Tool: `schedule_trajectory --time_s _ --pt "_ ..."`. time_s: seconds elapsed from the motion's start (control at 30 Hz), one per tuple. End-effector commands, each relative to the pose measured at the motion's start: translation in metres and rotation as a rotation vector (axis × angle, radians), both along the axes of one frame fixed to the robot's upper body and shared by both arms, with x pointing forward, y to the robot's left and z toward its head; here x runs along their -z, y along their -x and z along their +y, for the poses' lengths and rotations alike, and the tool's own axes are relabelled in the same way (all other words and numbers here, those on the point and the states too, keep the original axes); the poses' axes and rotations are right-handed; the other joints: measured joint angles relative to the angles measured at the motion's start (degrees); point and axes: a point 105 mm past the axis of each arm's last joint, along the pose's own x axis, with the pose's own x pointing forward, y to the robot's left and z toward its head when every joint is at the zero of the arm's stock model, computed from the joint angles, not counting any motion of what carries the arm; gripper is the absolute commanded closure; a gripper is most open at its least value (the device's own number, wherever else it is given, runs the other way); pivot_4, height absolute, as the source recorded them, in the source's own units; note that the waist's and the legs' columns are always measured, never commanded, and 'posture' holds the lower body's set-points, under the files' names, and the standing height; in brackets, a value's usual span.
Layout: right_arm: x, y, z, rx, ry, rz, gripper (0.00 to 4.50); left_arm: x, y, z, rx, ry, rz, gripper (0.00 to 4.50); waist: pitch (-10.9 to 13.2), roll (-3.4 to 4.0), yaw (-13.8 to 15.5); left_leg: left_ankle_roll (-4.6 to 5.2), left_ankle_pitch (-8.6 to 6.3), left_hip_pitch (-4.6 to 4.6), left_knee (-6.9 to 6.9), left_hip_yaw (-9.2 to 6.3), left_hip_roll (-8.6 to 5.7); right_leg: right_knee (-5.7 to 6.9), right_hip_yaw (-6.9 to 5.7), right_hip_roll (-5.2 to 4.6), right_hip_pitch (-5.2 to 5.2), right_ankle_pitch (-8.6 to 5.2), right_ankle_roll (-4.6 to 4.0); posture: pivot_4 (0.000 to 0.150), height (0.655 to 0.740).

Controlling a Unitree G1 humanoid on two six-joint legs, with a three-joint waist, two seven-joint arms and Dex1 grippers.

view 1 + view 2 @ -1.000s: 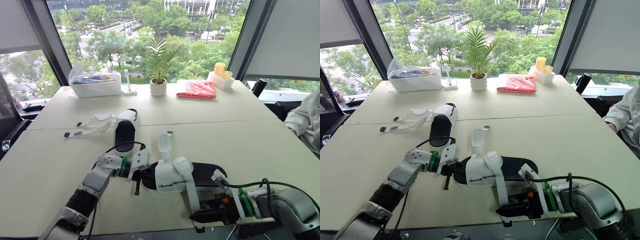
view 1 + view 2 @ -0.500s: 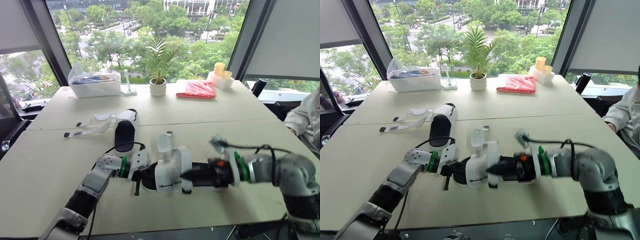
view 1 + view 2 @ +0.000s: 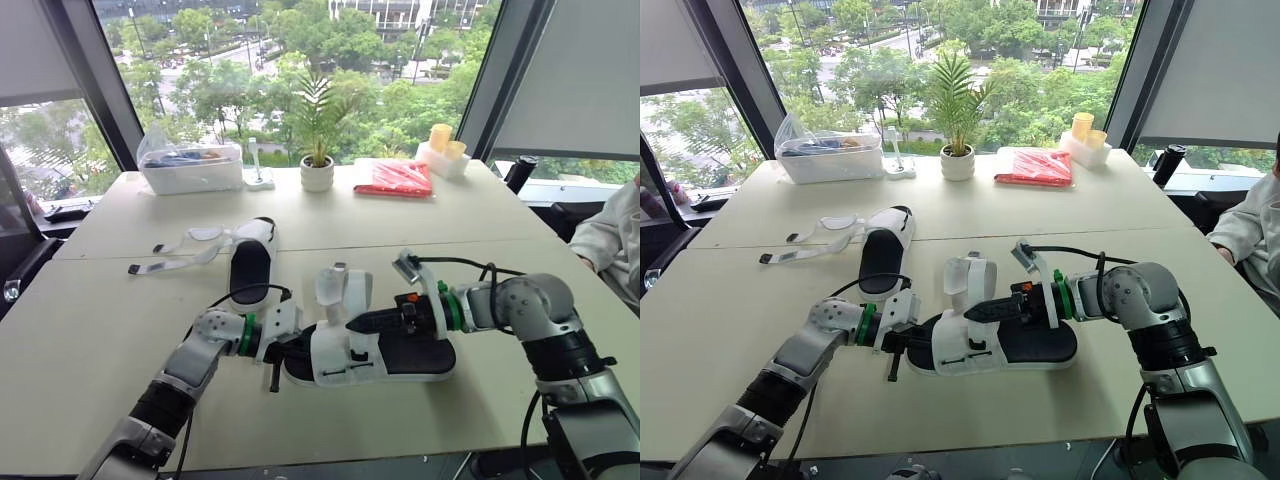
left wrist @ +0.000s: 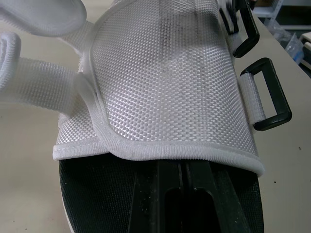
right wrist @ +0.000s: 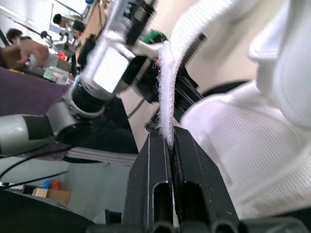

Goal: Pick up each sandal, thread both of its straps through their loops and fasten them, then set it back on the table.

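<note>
Right gripper (image 5: 170,135) pinches near sandal's strap (image 5: 164,87).
Near sandal (image 3: 400,352) lies on table (image 3: 520,400), centre frame; left gripper (image 3: 284,352) closed narrow on its toe end. Second sandal (image 3: 250,264) lies upper left of centre, straps loose.

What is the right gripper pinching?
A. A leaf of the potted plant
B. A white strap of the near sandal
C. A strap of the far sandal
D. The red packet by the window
B: in the right wrist view, the right gripper is shut on a white strap of the near sandal.
</note>
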Motion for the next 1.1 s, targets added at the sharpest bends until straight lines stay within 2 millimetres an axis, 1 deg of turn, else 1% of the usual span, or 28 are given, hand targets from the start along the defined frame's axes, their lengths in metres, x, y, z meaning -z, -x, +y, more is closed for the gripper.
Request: schedule_trajectory --time_s 0.03,0.2,0.5,0.8,0.9,1.0,1.1 --pt "0.006 -0.002 -0.004 -0.010 0.041 -0.051 4.47 0.010 0.007 -0.001 0.015 -0.030 0.027 4.50 -0.01 0.01 0.01 0.00 0.00 0.00 0.00 0.00 0.00 0.00 0.00 0.00 0.00 0.00 0.00 0.150 0.7400" --pt "0.016 -0.001 -0.008 -0.030 0.089 -0.094 4.47 0.009 0.008 -0.002 0.017 -0.027 0.022 4.50 -0.01 0.01 0.06 0.00 0.00 0.00 0.00 0.00 -0.01 -0.01 -0.01 0.00 0.01 0.00 0.00 0.150 0.7400" --pt "0.015 0.009 -0.006 -0.105 0.131 -0.164 4.47 0.009 0.008 -0.003 0.017 -0.024 0.025 4.50 -0.01 0.01 0.09 0.00 -0.01 0.00 0.00 0.00 -0.01 -0.03 -0.01 0.00 0.01 0.00 0.00 0.150 0.7400" --pt "0.006 0.025 0.002 -0.187 0.130 -0.273 4.47 0.009 0.008 -0.004 0.012 -0.023 0.026 4.50 0.00 0.01 0.04 0.00 -0.01 0.00 -0.02 -0.01 0.00 -0.03 -0.01 0.00 0.00 0.00 0.00 0.150 0.7400" --pt "0.010 0.031 0.006 -0.212 0.155 -0.285 4.47 0.009 0.007 -0.003 0.010 -0.023 0.027 4.50 0.00 0.01 0.04 0.00 -0.01 0.00 0.00 -0.01 0.00 -0.03 0.00 0.00 0.00 0.00 0.00 0.150 0.7400" --pt "0.020 0.035 0.005 -0.224 0.193 -0.289 4.47 0.009 0.007 -0.003 0.009 -0.023 0.026 4.50 0.00 0.01 0.06 0.00 -0.01 0.00 -0.01 -0.01 0.00 -0.03 -0.01 0.00 0.00 0.00 0.00 0.150 0.7400" --pt "0.028 0.036 0.002 -0.228 0.224 -0.300 3.58 0.009 0.006 -0.004 0.009 -0.022 0.025 4.50 -0.01 0.01 0.04 0.00 -0.01 0.00 -0.01 -0.01 0.00 -0.04 -0.01 0.00 0.01 0.00 0.00 0.150 0.7400"
